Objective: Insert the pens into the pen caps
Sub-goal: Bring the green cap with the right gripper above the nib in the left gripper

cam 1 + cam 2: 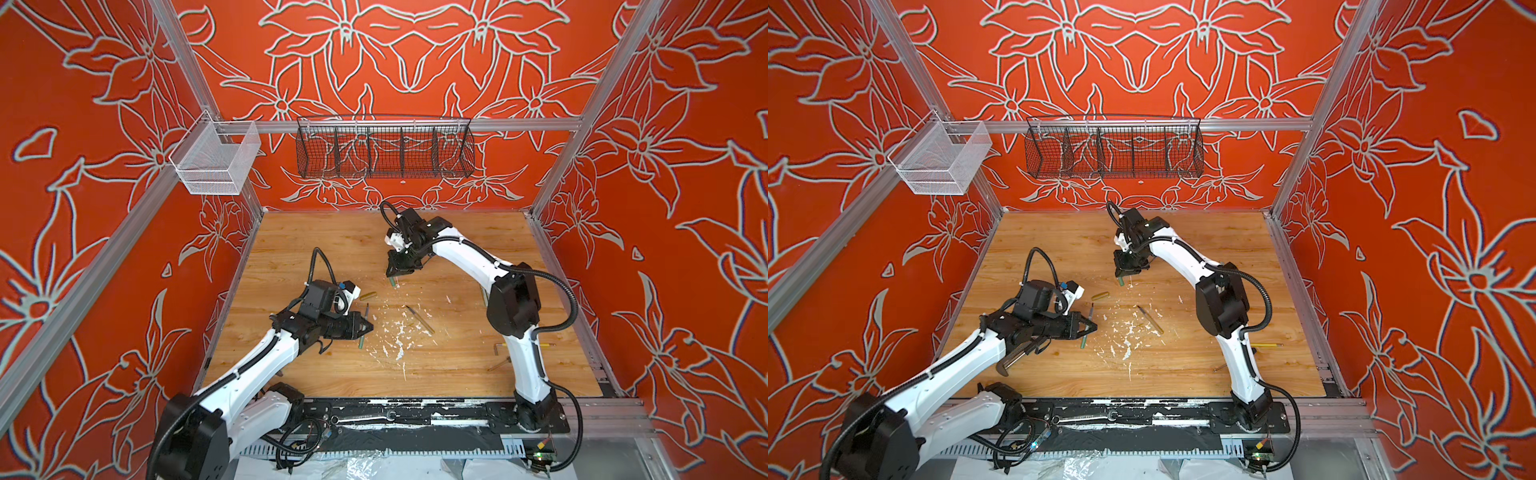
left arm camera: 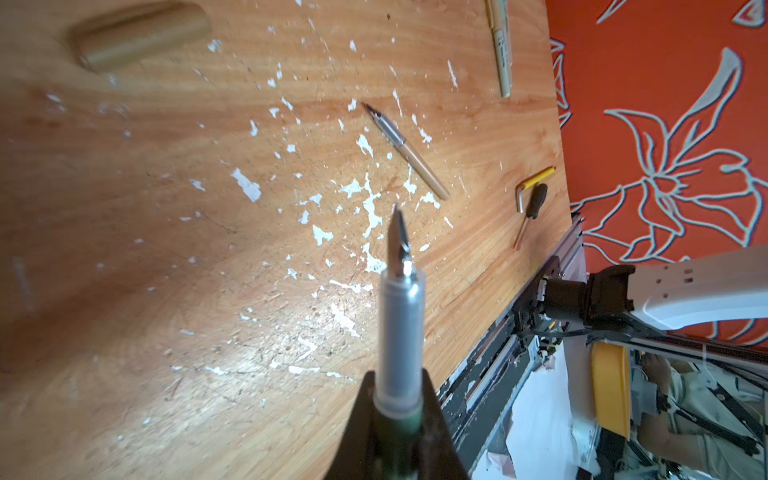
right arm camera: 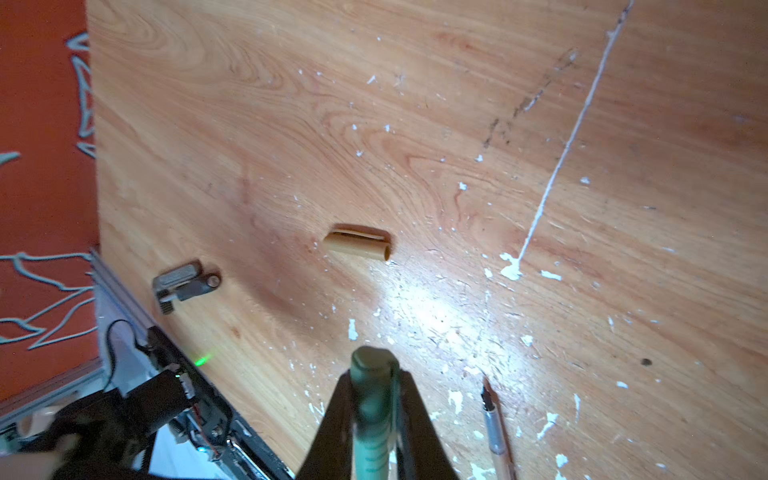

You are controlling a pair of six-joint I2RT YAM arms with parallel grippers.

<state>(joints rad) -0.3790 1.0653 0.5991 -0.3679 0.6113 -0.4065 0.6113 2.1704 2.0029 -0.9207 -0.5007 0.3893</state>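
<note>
**Left wrist view: dark green pen [image 2: 402,328] pinched in the left tool [image 2: 398,380]**

In that view the two dark fingers [image 2: 434,419] are drawn in narrowly on the pen's barrel. Its clear grip section and pointed metal nib stick out past them, above the worktop [image 2: 124,249]. In both top views the left tool reaches in low from the near left. The pen lies across its tip, with the nib toward the back wall and the green tail toward the near edge.

The right tool [image 1: 392,275] hangs farther back, near the middle of the worktop and well apart from the left tool. The right wrist view shows its fingers [image 3: 332,415] closed on a green pen cap [image 3: 371,399], whose rounded end pokes out beyond the fingertips. In both top views the cap shows as a short stub under the tool. Whether it touches the wood I cannot tell.

An olive-tan cap [image 1: 368,296] lies loose on its side between the two tools, just past the held pen's nib. A tan pen [image 1: 419,320] lies flat to the right of the left tool, among white flecks [image 1: 399,332] scattered over the wood. Its dark nib points toward the back. A second tan pen [image 2: 500,50] lies farther right.

Near the right edge, a yellow rod [image 2: 536,178] and a black-handled screwdriver [image 2: 536,201] lie just beside each other.
</note>
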